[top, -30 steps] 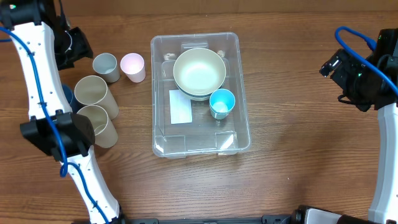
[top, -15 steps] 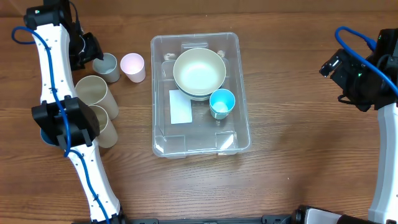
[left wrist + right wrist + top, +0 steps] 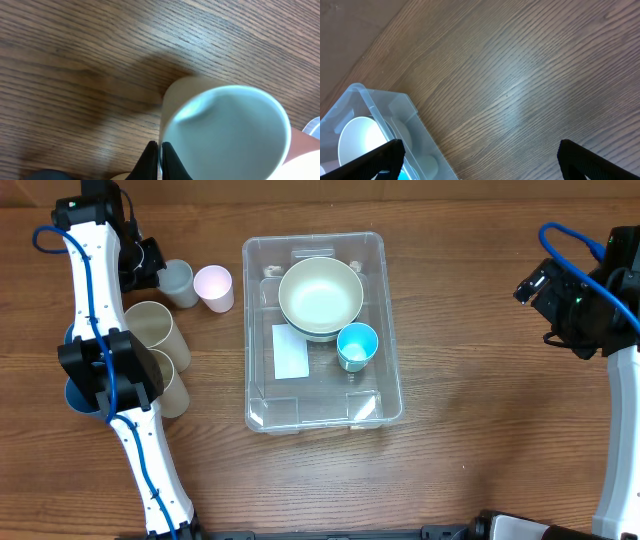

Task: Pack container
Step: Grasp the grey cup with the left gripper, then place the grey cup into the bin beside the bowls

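Container (image 3: 320, 405) sat in the middle, with a cream bowl (image 3: 320, 295) inside it. My left gripper (image 3: 160, 162) was well off to its left, pinched shut on the rim of a grey cup (image 3: 178, 280). My right gripper (image 3: 480, 150) hung well off to its right, fingers spread wide, holding nothing.

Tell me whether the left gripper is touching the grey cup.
Touching. The left wrist view shows the left gripper closed on the rim of the grey cup, with the cup wall pinched between the jaws.
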Controlling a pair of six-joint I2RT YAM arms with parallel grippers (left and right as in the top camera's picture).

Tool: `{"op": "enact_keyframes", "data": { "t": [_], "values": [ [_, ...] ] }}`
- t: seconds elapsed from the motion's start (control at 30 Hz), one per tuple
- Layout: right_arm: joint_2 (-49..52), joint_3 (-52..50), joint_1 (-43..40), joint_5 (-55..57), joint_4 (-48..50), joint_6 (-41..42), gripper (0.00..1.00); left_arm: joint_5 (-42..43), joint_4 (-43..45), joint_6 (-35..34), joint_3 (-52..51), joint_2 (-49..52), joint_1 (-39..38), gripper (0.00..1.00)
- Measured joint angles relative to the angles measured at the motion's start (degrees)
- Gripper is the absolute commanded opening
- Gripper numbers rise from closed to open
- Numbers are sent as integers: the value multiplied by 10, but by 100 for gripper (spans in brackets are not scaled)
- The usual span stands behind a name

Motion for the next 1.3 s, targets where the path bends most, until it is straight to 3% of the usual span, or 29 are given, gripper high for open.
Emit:
{"op": "enact_keyframes", "data": {
  "t": [0.23, 0.7, 0.93, 1.1, 1.3],
  "values": [
    [0, 0, 0, 0, 0, 0, 100, 0, -16, 0, 10, 0, 0, 4],
    [0, 0, 0, 0, 0, 0, 100, -5, -125, 0, 223, -4, 0, 4],
    [0, 0, 0, 0, 0, 0, 100, 3, -126, 0, 226, -21, 0, 4],
    [0, 0, 0, 0, 0, 0, 100, 11, -125, 0, 226, -81, -17, 4],
    [0, 0, 0, 0, 0, 0, 100, 15, -125, 0, 230, -263, -106, 4]
  ]
}}
